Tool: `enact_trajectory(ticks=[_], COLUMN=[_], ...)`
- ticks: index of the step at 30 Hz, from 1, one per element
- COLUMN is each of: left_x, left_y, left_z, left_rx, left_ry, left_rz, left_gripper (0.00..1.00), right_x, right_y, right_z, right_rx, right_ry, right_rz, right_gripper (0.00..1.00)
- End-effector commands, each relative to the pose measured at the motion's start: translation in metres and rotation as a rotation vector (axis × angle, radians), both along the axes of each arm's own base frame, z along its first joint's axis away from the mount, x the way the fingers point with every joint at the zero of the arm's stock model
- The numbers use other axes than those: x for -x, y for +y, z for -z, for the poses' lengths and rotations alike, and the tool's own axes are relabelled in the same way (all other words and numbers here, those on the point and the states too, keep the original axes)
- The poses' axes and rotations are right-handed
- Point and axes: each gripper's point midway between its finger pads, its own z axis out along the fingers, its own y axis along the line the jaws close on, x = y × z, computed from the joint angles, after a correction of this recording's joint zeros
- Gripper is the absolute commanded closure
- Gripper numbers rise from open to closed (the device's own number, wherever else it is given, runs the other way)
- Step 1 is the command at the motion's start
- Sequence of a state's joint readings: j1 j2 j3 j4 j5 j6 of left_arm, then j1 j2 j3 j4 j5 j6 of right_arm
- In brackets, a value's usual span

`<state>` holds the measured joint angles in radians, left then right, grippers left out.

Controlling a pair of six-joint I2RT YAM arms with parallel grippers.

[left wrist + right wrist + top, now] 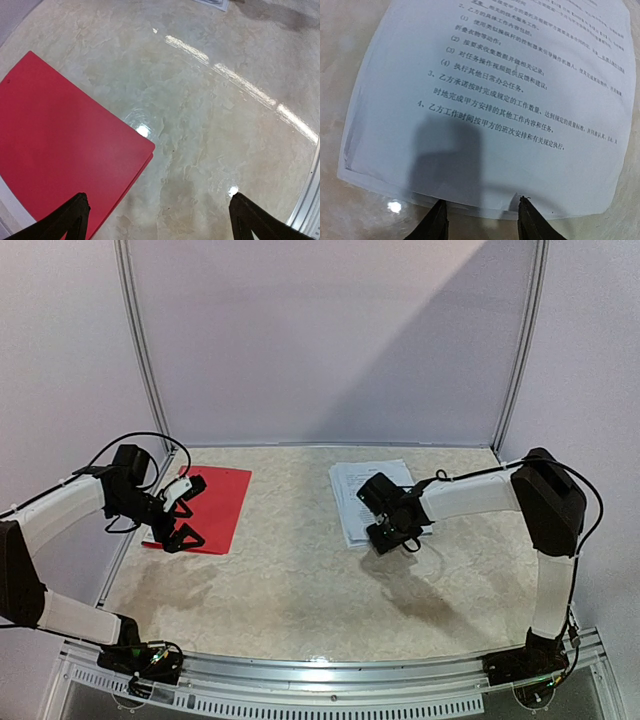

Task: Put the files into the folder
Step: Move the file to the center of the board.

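Note:
The red folder (212, 502) lies flat and closed at the table's left side; its clip is hidden. My left gripper (188, 512) hovers over its left edge, open and empty. In the left wrist view the folder (60, 145) fills the left, with one finger over it and the other over bare table; the gripper (160, 222) is wide open. The files (365, 492) are a stack of white printed sheets at centre right. My right gripper (396, 537) is half open at the stack's near edge. In the right wrist view its fingertips (438, 222) straddle the edge of the files (495, 95).
The beige marbled table top (300, 580) is shiny. A metal rail (140, 370) and white walls enclose the back and sides. A white strip (12, 205) shows along the folder's left edge.

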<state>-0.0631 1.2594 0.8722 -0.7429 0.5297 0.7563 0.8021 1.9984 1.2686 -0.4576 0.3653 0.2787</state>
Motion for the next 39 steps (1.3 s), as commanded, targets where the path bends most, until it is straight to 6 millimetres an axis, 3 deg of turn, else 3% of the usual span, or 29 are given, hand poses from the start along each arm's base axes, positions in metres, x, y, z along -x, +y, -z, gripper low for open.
enact_trajectory(ticks=[1, 5, 8, 11, 14, 16, 19, 20, 22, 23, 24, 28, 33, 39], left_x=[-0.002, -0.002, -0.002, -0.002, -0.006, -0.009, -0.016, -0.018, -0.022, -0.023, -0.023, -0.022, -0.021, -0.021], left_y=[0.006, 0.009, 0.01, 0.011, 0.014, 0.018, 0.031, 0.036, 0.045, 0.048, 0.05, 0.048, 0.044, 0.044], left_z=[0.008, 0.008, 0.008, 0.008, 0.007, 0.008, 0.011, 0.013, 0.015, 0.017, 0.019, 0.022, 0.019, 0.014], left_rx=[-0.021, -0.023, -0.02, -0.018, -0.021, -0.038, -0.083, -0.094, -0.101, -0.098, -0.096, -0.068, -0.044, -0.042], left_ry=[0.02, 0.023, 0.021, 0.02, 0.017, 0.02, 0.026, 0.03, 0.037, 0.042, 0.048, 0.076, 0.089, 0.071], left_rz=[-0.012, -0.018, -0.021, -0.026, -0.048, -0.072, -0.132, -0.153, -0.194, -0.209, -0.218, -0.212, -0.198, -0.199], left_gripper=[0.0, 0.0, 0.0, 0.0, 0.0, 0.01, 0.01, 0.0, 0.0, 0.0, 0.01, 0.0, 0.01, 0.0], right_x=[0.014, 0.022, 0.032, 0.034, 0.014, -0.008, -0.043, -0.053, -0.073, -0.087, -0.094, -0.123, -0.136, -0.128], right_y=[-0.056, -0.041, -0.016, 0.029, 0.06, 0.07, 0.083, 0.087, 0.095, 0.1, 0.096, 0.101, 0.096, 0.068], right_z=[0.037, 0.024, -0.01, -0.059, -0.098, -0.11, -0.095, -0.078, -0.07, -0.081, -0.058, -0.041, -0.016, 0.023], right_rx=[0.178, 0.151, 0.107, -0.077, -0.212, -0.213, -0.131, -0.095, -0.047, -0.046, 0.007, -0.009, -0.086, 0.022], right_ry=[0.141, 0.174, 0.149, 0.094, -0.011, -0.07, -0.09, -0.071, -0.083, -0.121, -0.106, -0.143, -0.095, -0.02], right_rz=[0.013, -0.093, -0.199, -0.298, -0.312, -0.289, -0.229, -0.212, -0.169, -0.137, -0.112, -0.046, 0.022, 0.104], right_gripper=[0.53, 0.49, 0.44, 0.37, 0.31, 0.27, 0.25, 0.25, 0.25, 0.25, 0.24, 0.24, 0.27, 0.31])
